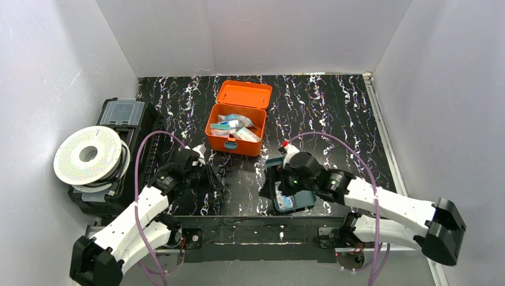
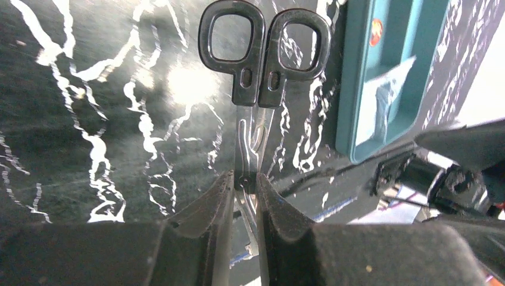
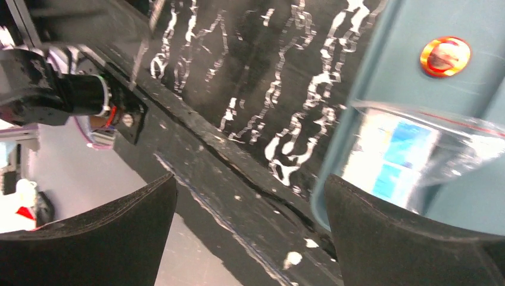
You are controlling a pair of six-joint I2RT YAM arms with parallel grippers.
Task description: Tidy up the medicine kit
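The orange medicine kit (image 1: 233, 130) stands open at the middle back of the table, lid (image 1: 244, 94) tipped back, with several small packets inside. My left gripper (image 2: 245, 180) is shut on the blades of black-handled scissors (image 2: 262, 56); their handles point away from it, just above the black marbled mat. It shows in the top view (image 1: 208, 174) in front of the kit. My right gripper (image 3: 250, 205) is open and holds nothing. It hovers at the left edge of a dark teal tray (image 3: 417, 89), which holds a clear packet (image 3: 411, 155).
A black case with a clear lid (image 1: 122, 113) sits at the left with a white perforated spool (image 1: 89, 155) on top. White walls close in the mat on three sides. The teal tray (image 1: 296, 201) lies near the table's front rail (image 1: 256, 229).
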